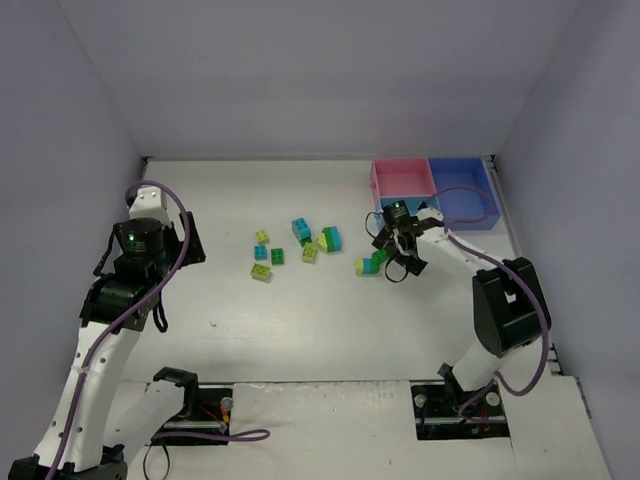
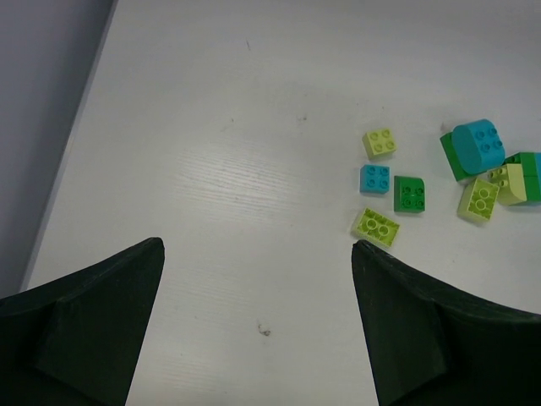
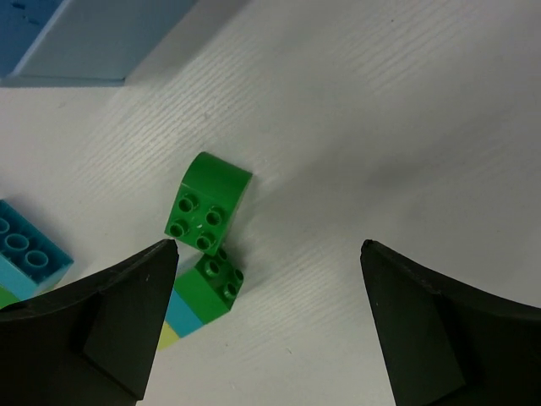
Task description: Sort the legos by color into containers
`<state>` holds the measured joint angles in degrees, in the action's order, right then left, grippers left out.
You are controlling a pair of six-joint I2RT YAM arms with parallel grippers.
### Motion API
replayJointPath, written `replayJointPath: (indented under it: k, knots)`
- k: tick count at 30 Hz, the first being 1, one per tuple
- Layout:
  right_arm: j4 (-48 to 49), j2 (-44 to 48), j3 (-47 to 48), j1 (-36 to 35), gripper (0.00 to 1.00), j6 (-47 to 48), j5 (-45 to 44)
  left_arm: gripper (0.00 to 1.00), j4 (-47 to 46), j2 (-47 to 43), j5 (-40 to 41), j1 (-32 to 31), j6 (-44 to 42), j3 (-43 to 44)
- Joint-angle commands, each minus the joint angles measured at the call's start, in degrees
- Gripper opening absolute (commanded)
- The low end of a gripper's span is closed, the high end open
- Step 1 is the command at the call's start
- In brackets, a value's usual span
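Several legos lie mid-table: a yellow-green one (image 1: 262, 237), a cyan one (image 1: 260, 252), a green one (image 1: 277, 256), a cyan-topped piece (image 1: 300, 228) and a green-and-cyan piece (image 1: 331, 238). The left wrist view shows them at its right, such as the cyan one (image 2: 374, 178). My right gripper (image 1: 400, 248) (image 3: 267, 245) is open and empty, low over the table. A green curved brick (image 3: 207, 203) and a green, cyan and yellow-green stack (image 3: 207, 292) lie beside its left finger. My left gripper (image 1: 148, 252) (image 2: 255, 244) is open and empty, high over bare table left of the legos.
The joined containers stand at the far right: a pink tray (image 1: 402, 178), a darker blue tray (image 1: 462, 190) and a light blue tray (image 1: 386, 206) partly hidden behind my right gripper. Grey walls close in the left, far and right sides.
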<state>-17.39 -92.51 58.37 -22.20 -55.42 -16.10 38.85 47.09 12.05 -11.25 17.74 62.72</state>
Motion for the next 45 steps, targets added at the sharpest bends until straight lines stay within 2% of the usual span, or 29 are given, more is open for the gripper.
replayJointPath:
  k: [1, 12, 15, 16, 18, 19, 21, 22, 23, 24, 27, 32, 34, 39, 41, 45]
  knots:
    - [1.39, -2.14, 4.91, -0.39, 0.86, -3.47, -4.73, 0.85, -1.67, 0.46, 0.08, -0.18, 1.60, -0.31]
    - [3.76, -11.63, 9.31, -2.32, 0.84, -4.08, -2.71, 0.85, -2.38, 0.81, -0.37, -0.18, 1.34, -1.90]
    - [3.94, -13.13, 9.48, -3.29, 0.77, -4.26, -2.97, 0.85, -2.46, 0.90, -0.28, -0.36, 0.98, -2.25]
    - [4.03, -13.48, 9.31, -3.55, 0.70, -4.26, -3.15, 0.85, -2.38, 0.72, -0.19, -0.36, 0.98, -2.25]
    - [4.11, -13.92, 8.96, -3.82, 0.63, -4.26, -3.41, 0.85, -2.38, 0.81, 0.07, -0.62, 0.72, -2.43]
    - [4.12, -13.84, 8.96, -3.99, 0.55, -4.00, -3.85, 0.85, -2.46, 0.81, 0.16, -0.71, 0.63, -2.51]
    - [4.12, -13.31, 9.48, -4.87, 0.45, -1.99, -5.08, 0.85, -2.55, 0.81, 0.16, -0.88, 0.55, -2.51]
    - [4.03, -12.88, 9.83, -5.40, 0.33, -1.02, -6.74, 0.85, -2.64, 0.81, 0.08, -0.97, 0.54, -2.60]
    - [4.03, -11.39, 10.70, -6.62, 0.28, 1.25, -7.71, 0.85, -2.73, 0.81, -0.01, -1.15, 0.54, -2.51]
    - [4.03, -10.59, 11.15, -7.24, 0.16, 2.50, -8.68, 0.85, -2.81, 0.81, -0.19, -1.23, 0.54, -2.43]
    - [4.20, -6.73, 13.43, -8.21, 0.01, 7.32, -10.53, 0.85, -3.08, 0.81, -0.19, -1.32, 0.63, -2.60]
    - [5.34, -0.14, 17.65, -6.81, 0.00, 20.15, -13.25, 0.85, -3.78, 0.72, -1.42, -1.41, 0.81, -3.30]
    - [7.45, 2.23, 18.27, -3.22, 0.00, 27.16, -12.82, 0.85, -4.04, 0.46, -2.03, -1.50, 0.90, -3.92]
    - [12.99, 2.69, 19.49, 13.71, 0.01, 37.30, -2.10, 0.85, -5.80, -0.42, -3.35, -1.67, 0.81, -6.46]
    - [13.78, 1.11, 20.73, 17.69, 0.02, 41.52, -0.17, 0.85, -6.50, -0.77, -3.53, -1.76, 1.07, -8.30]
    - [14.57, -4.07, 24.07, 25.26, 0.05, 43.55, 6.66, 0.85, -10.53, -1.56, -4.58, -1.94, 1.95, -12.08]
